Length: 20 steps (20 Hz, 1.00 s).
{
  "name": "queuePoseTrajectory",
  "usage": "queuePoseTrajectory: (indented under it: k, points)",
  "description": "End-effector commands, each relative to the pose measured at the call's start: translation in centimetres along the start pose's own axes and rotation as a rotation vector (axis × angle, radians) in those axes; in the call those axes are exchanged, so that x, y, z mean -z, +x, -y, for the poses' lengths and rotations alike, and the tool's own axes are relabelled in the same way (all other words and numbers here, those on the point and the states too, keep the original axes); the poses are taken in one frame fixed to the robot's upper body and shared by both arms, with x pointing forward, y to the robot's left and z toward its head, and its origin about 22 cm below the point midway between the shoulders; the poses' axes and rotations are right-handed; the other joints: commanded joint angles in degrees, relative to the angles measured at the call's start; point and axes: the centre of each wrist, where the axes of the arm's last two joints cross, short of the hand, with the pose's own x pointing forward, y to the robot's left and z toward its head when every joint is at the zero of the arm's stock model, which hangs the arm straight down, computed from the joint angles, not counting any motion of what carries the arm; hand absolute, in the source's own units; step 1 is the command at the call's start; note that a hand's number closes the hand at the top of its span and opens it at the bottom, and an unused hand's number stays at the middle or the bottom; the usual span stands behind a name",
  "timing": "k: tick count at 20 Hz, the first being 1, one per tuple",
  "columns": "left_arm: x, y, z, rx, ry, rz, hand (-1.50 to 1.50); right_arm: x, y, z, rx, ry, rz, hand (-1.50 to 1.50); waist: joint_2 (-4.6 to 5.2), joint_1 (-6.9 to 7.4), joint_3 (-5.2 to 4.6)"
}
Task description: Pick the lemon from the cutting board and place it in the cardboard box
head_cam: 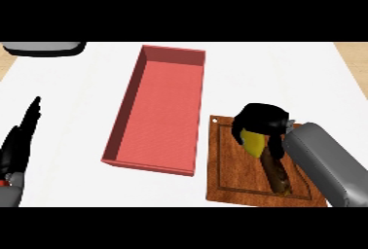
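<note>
My right hand (262, 121), black at the end of its grey forearm (327, 165), sits over the far part of the brown wooden cutting board (241, 180). Its fingers are curled down around the yellow lemon (253, 141), so the hand is clamped on the fruit; only the lemon's lower yellow side shows beneath the fingers. From this view I cannot tell whether the lemon is touching the board or raised just off it, but it is over the board, not in the box.

Just beside the lemon, running toward the near edge of the board, I see a dark brown elongated object (277, 175) with a glossy surface; I cannot tell what it is. The forearm covers the board's right side.

To the left of the cutting board, close beside it, lies the long red-pink rectangular open box (169, 56), with low walls and nothing visible inside. It stretches from beside the board toward the far side of the white bench (287, 73).

Well to the left of the board, beyond the box, my left hand (22, 136) rests at the view's left edge, fingers straight and pointing up, holding nothing.

Far from the board, at the bench's far left corner, a grey rounded object (43, 47) is partly cut off.
</note>
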Motion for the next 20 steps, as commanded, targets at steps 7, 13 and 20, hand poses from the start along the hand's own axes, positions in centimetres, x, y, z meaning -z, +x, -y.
queuePoseTrajectory:
  k: [7, 13, 20]
  points:
    - [-0.3, 0.6, 2.3, -0.02, -0.024, 0.017, 0.0, -1.4, -4.0, 4.3, -0.03, -0.288, -0.129, 1.5, 1.02, 1.33, 0.6]
    - [1.2, 1.0, 0.7, -0.009, -0.017, 0.032, 0.0, -5.7, -7.2, 8.6, -0.086, -0.461, -0.312, 1.5, 1.31, 2.01, 0.62]
    - [0.2, 1.2, 1.0, -0.017, -0.027, 0.017, 0.0, -5.8, -6.3, 13.7, -0.135, -0.726, -0.116, 1.5, 0.74, 1.28, 0.61]
